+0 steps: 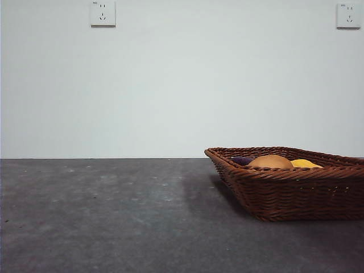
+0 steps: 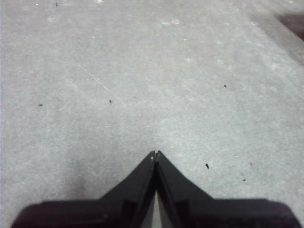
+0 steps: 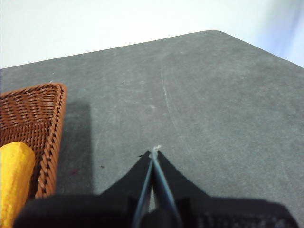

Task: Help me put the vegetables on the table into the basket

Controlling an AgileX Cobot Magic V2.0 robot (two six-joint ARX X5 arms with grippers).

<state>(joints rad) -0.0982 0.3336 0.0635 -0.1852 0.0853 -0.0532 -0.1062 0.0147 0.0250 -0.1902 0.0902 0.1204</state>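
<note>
Nearest the front camera is the bare grey table (image 1: pixel 114 216), and on its right side sits the basket (image 1: pixel 296 193). Over its braided rim I can see the potato (image 1: pixel 271 161), the yellow vegetable (image 1: pixel 304 164) beside it, and a sliver of purple eggplant (image 1: pixel 243 160) behind, all three inside. My left pincer (image 2: pixel 155 153) hovers over plain tabletop with its jaws pressed together, holding nothing. My right pincer (image 3: pixel 154 152) is likewise closed and empty, over the table just beside the basket's corner (image 3: pixel 52 123), where the yellow vegetable (image 3: pixel 14 180) lies against the wicker wall.
</note>
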